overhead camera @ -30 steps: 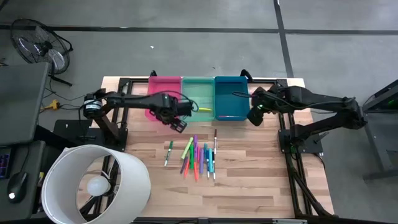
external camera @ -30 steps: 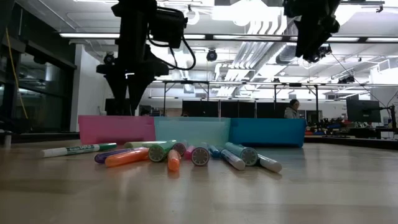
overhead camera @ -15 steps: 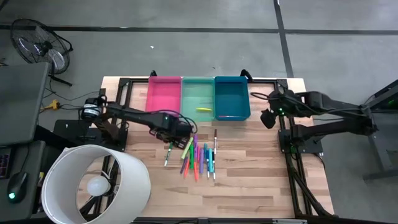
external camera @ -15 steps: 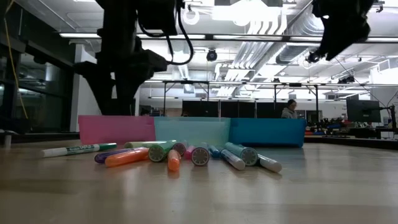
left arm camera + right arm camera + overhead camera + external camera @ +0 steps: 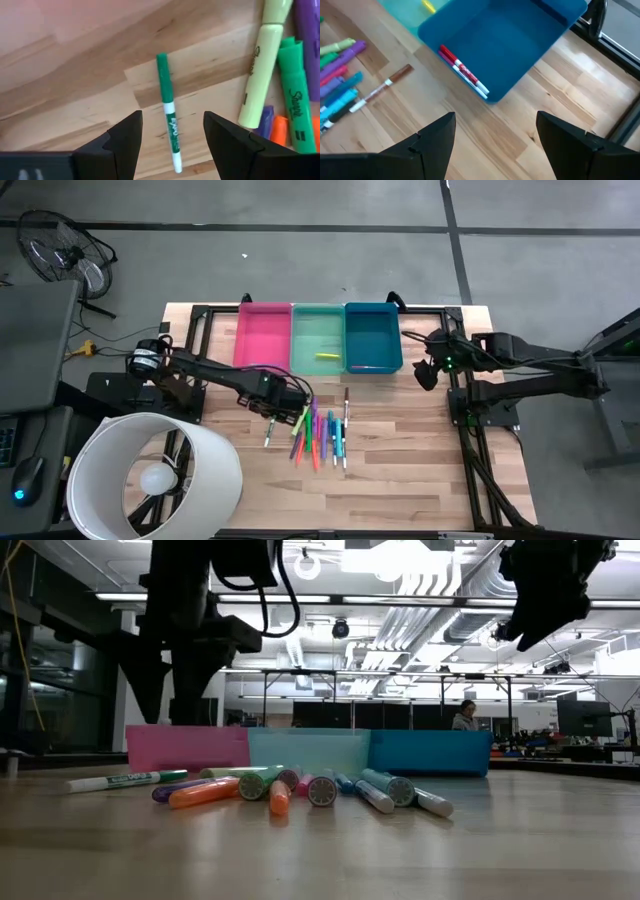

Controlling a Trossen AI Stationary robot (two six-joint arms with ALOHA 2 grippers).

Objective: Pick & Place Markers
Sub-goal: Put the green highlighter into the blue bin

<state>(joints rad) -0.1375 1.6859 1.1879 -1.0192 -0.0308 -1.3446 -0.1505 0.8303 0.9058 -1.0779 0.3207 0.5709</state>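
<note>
Dark left arm (image 5: 215, 375) hides part of pink bin (image 5: 187, 748) behind the markers (image 5: 300, 788).

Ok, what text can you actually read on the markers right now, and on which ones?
"EXPO": barrel of the green-capped white marker, between the left gripper's open fingers.
"Sharpie": yellow-green highlighter.
"Sharpie": green highlighter beside it.
Print on the red-and-white markers in the blue bin: too small to read.

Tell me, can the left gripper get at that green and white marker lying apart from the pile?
Probably yes. The left gripper hangs open right over the green and white marker, which lies alone on bare wood, clear of the other markers.
</note>
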